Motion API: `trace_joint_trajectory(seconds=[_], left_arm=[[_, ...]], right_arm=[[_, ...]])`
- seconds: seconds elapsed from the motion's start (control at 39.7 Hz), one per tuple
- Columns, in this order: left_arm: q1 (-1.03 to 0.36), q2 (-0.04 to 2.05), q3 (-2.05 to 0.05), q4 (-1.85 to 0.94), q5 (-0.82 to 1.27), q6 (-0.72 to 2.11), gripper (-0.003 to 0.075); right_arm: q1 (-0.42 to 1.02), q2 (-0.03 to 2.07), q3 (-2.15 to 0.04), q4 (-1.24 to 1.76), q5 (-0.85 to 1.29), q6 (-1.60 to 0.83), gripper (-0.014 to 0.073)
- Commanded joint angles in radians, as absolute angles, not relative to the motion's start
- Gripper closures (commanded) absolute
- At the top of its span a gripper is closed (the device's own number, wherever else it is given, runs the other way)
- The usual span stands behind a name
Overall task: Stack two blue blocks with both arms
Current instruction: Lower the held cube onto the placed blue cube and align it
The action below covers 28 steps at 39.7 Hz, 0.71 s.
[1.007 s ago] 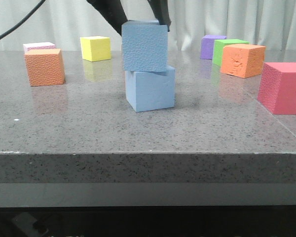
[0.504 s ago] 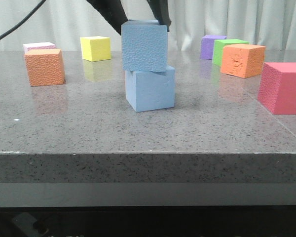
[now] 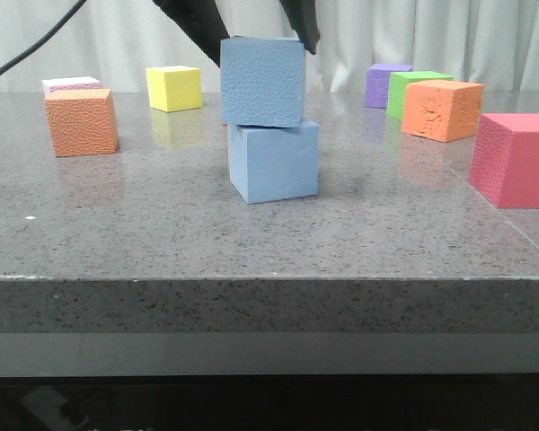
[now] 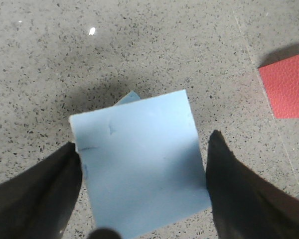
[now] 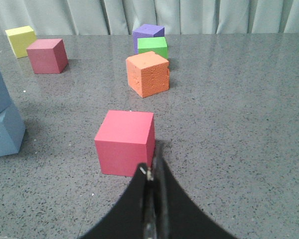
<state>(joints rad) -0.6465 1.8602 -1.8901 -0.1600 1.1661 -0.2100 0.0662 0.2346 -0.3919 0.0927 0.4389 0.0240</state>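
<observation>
Blue blocks stacked mid-table, left gripper spread around the top one

Pebbled blue block (image 3: 263, 81) sits on the smoother blue block (image 3: 274, 162), turned slightly so its edges do not line up with the one beneath; in the left wrist view a corner of the lower cube peeks out past the upper cube's top face. The left gripper (image 4: 142, 164) hangs over the stack with its fingers (image 4: 37, 191) parted on either side of the top block, one fingertip right at the block's edge, the other a sliver clear. The right gripper (image 5: 153, 172) is pressed closed on nothing, near a red cube (image 5: 124, 143) on the grey speckled table (image 3: 144, 233), well apart from the stack.
</observation>
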Motion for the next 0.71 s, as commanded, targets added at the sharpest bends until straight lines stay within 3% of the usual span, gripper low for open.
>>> trace_joint_trajectory(seconds=[0.0, 0.68], left_arm=[[-0.653, 1.81, -1.923, -0.176, 1.128, -0.208, 0.0216], [-0.653, 1.813, -1.937, -0.176, 1.147, -0.184, 0.0187]], right_arm=[[0.065, 0.241, -0.416, 0.086, 0.362, 0.018, 0.0663], [0.065, 0.241, -0.416, 0.086, 0.362, 0.018, 0.0663]])
